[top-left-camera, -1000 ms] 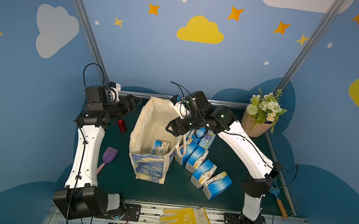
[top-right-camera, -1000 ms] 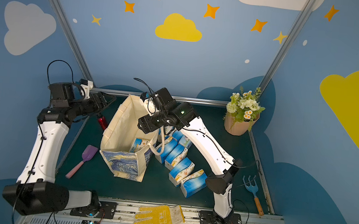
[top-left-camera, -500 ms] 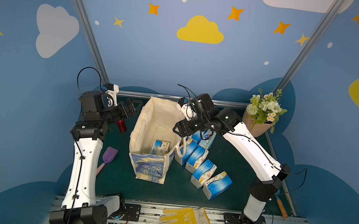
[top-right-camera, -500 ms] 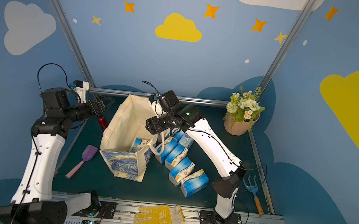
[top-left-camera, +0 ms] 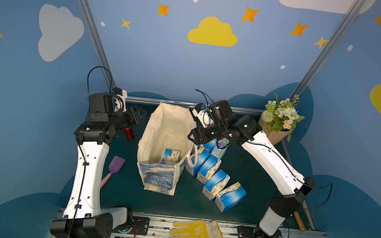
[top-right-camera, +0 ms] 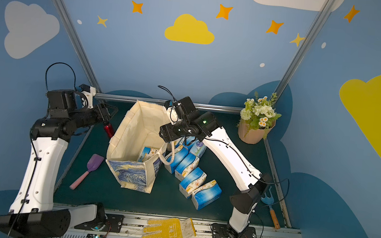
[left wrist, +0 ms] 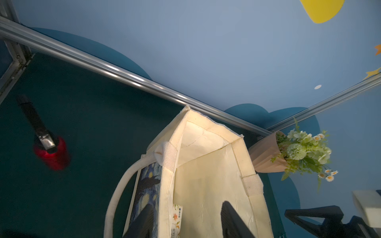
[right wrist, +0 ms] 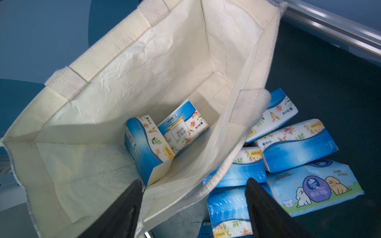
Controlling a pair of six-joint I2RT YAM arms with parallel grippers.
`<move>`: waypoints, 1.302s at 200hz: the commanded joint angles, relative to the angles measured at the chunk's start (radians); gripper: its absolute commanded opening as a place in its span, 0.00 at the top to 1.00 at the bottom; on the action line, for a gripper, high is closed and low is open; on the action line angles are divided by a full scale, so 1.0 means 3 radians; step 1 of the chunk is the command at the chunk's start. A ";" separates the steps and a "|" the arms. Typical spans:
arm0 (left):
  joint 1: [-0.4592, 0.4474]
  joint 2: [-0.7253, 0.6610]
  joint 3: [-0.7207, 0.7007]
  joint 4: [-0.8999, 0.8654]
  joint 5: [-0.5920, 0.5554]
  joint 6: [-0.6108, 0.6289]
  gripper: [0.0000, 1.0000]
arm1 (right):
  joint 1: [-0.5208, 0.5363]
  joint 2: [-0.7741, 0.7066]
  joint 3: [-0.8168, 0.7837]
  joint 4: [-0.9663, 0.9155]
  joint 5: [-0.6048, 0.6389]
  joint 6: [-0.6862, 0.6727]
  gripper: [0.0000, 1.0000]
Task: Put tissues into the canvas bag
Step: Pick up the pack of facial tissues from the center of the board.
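While two tissues (right wrist: 181, 127) lie inside the upright canvas bag (top-left-camera: 167, 127) and the rest sit just beside it, the right gripper (right wrist: 193, 181), jaws apart and empty above the rim, should clear the strap handle (right wrist: 224, 164) before pinching the nearest pack (right wrist: 247, 171), with the left gripper (left wrist: 188, 204) likewise open-jawed
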 commanded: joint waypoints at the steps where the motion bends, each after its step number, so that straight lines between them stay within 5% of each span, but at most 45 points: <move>1: -0.0229 0.0018 0.0109 -0.0333 -0.0688 0.0243 0.96 | -0.0107 -0.0299 -0.0209 0.0005 0.0298 0.0062 0.21; 47: -0.0402 0.0327 0.0196 -0.0670 -0.0998 0.0320 0.96 | -0.0484 -0.0894 -0.0909 0.0040 0.0545 0.0183 0.20; 95: -0.0403 0.0737 0.0447 -0.1004 -0.0629 0.0446 0.96 | -0.0700 -0.1198 -0.1337 0.0172 0.0503 0.0329 0.20; 164: -0.0448 0.0798 0.0340 -0.0958 -0.0128 0.0525 0.96 | -0.0826 -0.1134 -0.1498 0.0235 0.0401 0.0366 0.20; 226: -0.0454 0.0741 0.0329 -0.0912 -0.0263 0.0519 0.96 | -0.1189 -0.0822 -0.1804 0.0338 0.0223 0.0609 0.18; 260: -0.0454 0.0652 0.0198 -0.0776 -0.0327 0.0512 0.83 | -0.1224 -0.0500 -0.1858 0.0488 0.0150 0.0773 0.15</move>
